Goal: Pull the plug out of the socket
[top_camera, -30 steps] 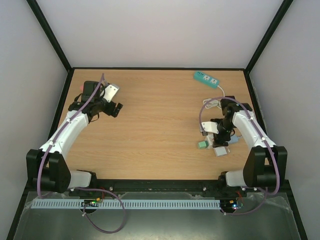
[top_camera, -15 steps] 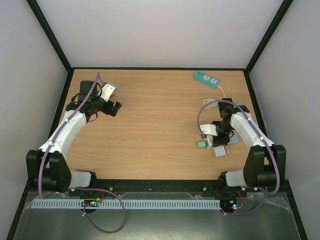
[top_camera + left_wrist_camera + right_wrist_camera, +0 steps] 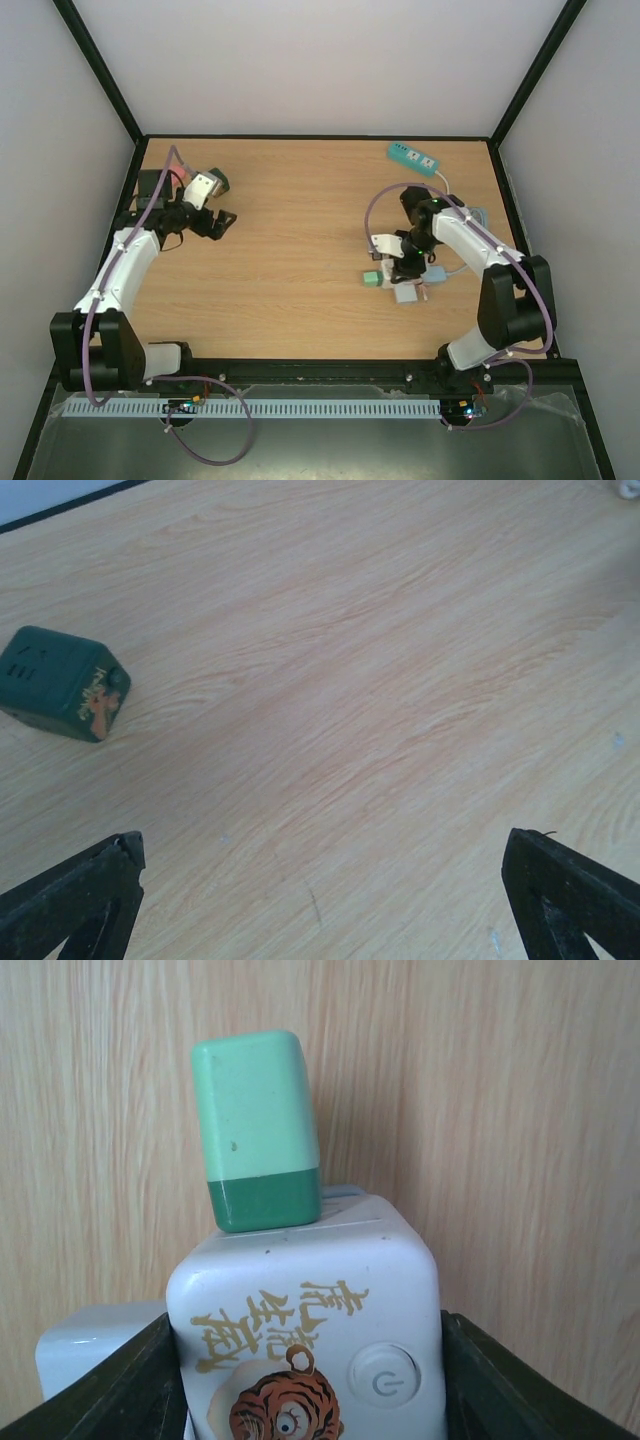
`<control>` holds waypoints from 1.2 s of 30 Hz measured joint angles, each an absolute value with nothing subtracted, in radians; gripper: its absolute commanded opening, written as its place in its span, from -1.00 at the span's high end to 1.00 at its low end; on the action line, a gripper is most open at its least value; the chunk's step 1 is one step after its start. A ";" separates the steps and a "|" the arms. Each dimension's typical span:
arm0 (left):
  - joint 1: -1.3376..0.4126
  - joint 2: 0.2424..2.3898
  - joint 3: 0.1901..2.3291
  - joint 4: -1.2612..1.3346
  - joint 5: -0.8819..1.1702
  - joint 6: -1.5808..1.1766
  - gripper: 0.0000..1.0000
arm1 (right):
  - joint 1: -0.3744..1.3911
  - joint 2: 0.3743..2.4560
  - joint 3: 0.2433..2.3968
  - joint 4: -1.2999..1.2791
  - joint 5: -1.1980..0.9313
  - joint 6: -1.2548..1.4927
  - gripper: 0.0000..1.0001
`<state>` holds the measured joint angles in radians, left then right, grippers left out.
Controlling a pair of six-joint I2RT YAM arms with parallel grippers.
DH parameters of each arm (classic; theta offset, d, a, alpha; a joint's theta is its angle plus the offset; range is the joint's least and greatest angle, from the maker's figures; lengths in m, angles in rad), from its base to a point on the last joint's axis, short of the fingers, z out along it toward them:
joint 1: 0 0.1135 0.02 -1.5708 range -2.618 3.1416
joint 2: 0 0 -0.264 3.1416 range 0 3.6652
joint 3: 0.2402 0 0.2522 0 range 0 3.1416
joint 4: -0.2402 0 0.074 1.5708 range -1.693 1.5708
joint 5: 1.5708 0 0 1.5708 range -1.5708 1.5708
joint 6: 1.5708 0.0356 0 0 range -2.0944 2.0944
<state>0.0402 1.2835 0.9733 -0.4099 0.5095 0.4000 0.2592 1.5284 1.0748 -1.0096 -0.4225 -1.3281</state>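
A white cube socket point(image 3: 305, 1335) with a tiger picture sits between the fingers of my right gripper point(image 3: 310, 1360), which press on both its sides. A green plug point(image 3: 258, 1130), pale on top and dark at its base, sticks out of the socket's far face. From the top view the plug point(image 3: 372, 279) shows left of the right gripper point(image 3: 398, 272), low over the table. My left gripper point(image 3: 322, 845) hangs open over bare wood at the far left point(image 3: 215, 224).
A dark green cube point(image 3: 60, 685) lies on the table behind the left gripper point(image 3: 219, 181). A teal power strip point(image 3: 414, 157) with a white cord point(image 3: 441, 181) lies at the back right. A second white block point(image 3: 90, 1345) sits beside the socket.
The right gripper has closed on the white socket and moved left with it and the plug. The left arm has moved slightly left.
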 measured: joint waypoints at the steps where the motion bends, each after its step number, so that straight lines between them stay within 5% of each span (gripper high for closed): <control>1: 0.045 1.280 0.973 -0.421 0.522 0.416 -0.99 | 0.276 1.538 1.082 -0.996 -0.439 -1.305 0.18; 20: 0.184 1.355 0.925 -0.736 0.840 0.916 -0.98 | 0.641 1.812 1.332 -0.696 -0.519 -0.880 0.22; 36: -0.001 1.358 0.760 -0.495 0.827 1.015 -0.79 | 0.728 1.909 1.417 -0.564 -0.543 -0.734 0.21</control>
<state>-0.0013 1.3579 0.7597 -0.4946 0.8268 1.0145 0.7277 1.9091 1.4174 -0.5636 -0.5434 -0.7341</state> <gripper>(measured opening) 0.914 0.572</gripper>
